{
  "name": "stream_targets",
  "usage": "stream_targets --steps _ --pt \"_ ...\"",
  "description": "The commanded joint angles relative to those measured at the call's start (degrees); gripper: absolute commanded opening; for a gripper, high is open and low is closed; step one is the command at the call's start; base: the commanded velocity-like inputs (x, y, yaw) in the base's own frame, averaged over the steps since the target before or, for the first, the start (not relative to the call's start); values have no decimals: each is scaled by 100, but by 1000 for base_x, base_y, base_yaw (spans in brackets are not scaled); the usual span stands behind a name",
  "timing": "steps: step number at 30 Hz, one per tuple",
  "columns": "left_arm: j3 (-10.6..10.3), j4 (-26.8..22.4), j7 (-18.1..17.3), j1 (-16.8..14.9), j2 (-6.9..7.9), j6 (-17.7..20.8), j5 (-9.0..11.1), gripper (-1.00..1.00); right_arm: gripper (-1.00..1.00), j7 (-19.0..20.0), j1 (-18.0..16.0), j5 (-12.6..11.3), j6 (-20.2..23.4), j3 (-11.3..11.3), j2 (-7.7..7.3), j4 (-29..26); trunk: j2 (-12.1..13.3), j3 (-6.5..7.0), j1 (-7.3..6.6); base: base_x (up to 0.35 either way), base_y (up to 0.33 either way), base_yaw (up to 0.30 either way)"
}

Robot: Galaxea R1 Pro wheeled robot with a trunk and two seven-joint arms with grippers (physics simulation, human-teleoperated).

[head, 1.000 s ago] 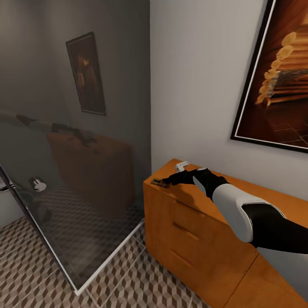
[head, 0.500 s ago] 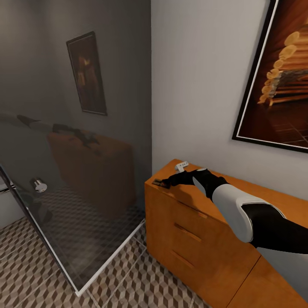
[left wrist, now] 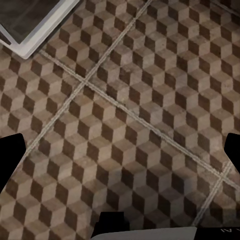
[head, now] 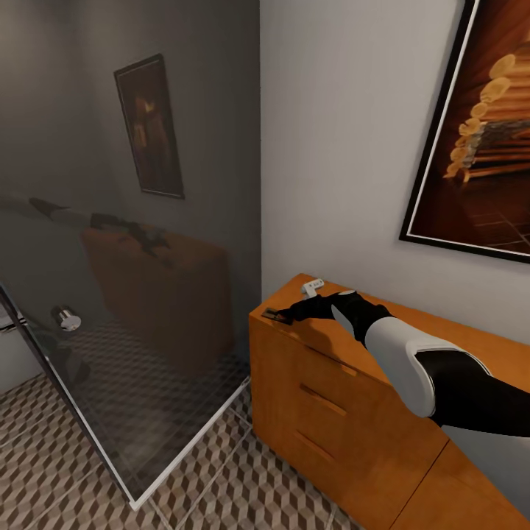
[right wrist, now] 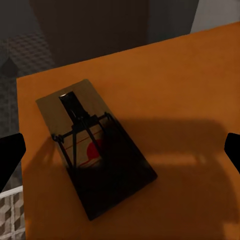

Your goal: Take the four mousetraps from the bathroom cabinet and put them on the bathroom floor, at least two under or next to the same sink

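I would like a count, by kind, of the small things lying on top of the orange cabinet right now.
Brown mousetrap, near the cabinet's corner: 1
Small white object, by the wall (kind unclear): 1
Total: 2

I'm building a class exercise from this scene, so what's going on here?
The robot's right hand reaches over the corner of the orange cabinet, just above a mousetrap lying flat on its top. Its fingers are spread wide and the trap is not yet gripped. A small white item sits near the wall. The left hand hangs open over the patterned bathroom floor.
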Motion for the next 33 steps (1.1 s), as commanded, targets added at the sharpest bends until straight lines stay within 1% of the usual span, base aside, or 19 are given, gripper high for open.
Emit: stream_targets --steps 1,33 --pt "-2 3 4 -3 0 -18 -4 100 100 18 -2 16 34 5 1 -13 -3 -6 0 0 0 0" --pt "-2 5 4 -3 3 -18 -4 100 100 4 -1 16 39 5 -13 7 -3 -6 0 0 0 0"
